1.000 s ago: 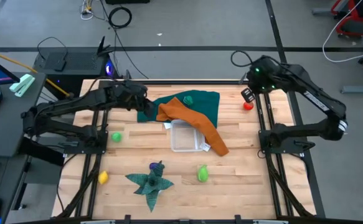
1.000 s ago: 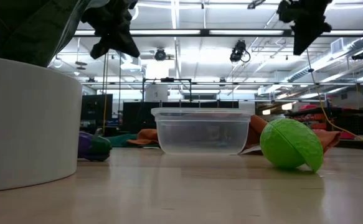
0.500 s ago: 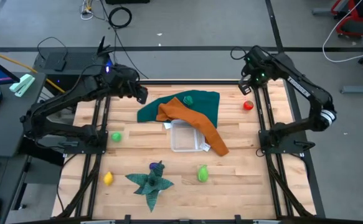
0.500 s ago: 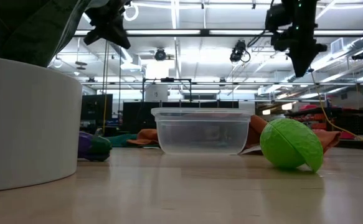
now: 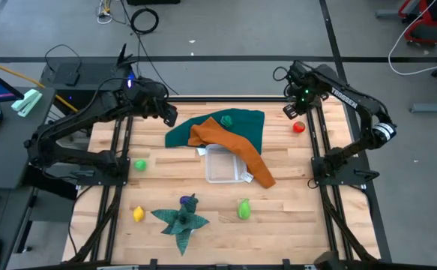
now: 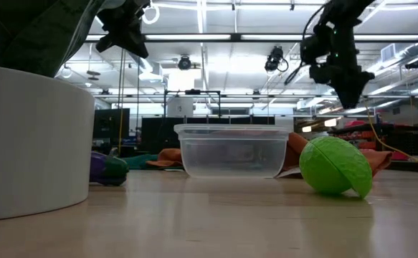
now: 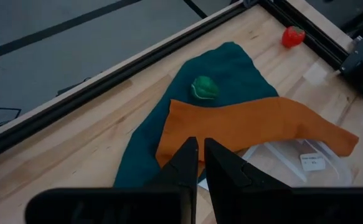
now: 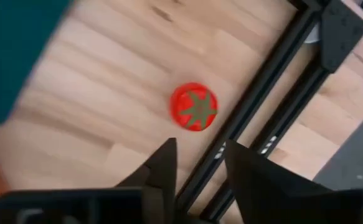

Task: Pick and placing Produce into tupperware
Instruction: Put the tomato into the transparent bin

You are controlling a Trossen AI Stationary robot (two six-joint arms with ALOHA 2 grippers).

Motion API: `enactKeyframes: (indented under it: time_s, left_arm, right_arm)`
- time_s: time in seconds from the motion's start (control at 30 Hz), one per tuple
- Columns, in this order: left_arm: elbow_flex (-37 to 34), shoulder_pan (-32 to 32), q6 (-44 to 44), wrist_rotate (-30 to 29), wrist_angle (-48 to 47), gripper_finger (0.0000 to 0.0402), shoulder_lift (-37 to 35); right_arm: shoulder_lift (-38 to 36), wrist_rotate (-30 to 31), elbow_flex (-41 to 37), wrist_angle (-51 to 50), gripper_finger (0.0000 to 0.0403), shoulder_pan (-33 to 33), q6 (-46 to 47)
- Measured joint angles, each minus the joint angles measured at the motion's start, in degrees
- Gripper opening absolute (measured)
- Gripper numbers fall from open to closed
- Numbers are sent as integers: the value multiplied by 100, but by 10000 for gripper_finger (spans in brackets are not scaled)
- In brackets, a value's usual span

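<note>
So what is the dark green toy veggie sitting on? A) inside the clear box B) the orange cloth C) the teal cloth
C: the dark green veggie rests on the teal cloth, next to the orange cloth, outside the clear box.

Left gripper (image 5: 170, 117) raised by the far-left edge of the teal cloth (image 5: 249, 129), fingers (image 7: 187, 163) almost closed. Right gripper (image 5: 290, 111) raised beyond the cloth's right edge, fingers (image 8: 162, 168) parted, nothing held.

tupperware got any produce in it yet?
No, the tupperware sits empty in the high view, and the red tomato lies on the table.
</note>
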Motion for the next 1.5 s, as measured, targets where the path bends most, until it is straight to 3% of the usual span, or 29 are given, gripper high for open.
enactKeyframes:
  time_s: [0.37,0.67,1.07,1.5]
  left_arm:
    - [-2,0,183,0,-46,35,0]
    - [-4,-2,245,2,-44,42,0]
    - [-7,-2,254,2,-46,35,0]
    - [-7,-7,258,2,-76,42,0]
  right_arm:
    - [-29,-150,-1378,728,257,76,629]
    - [-177,1,-2202,1569,327,209,1329]
    - [-169,428,-2293,2321,350,236,2833]
    - [141,799,-2293,2337,348,285,3424]
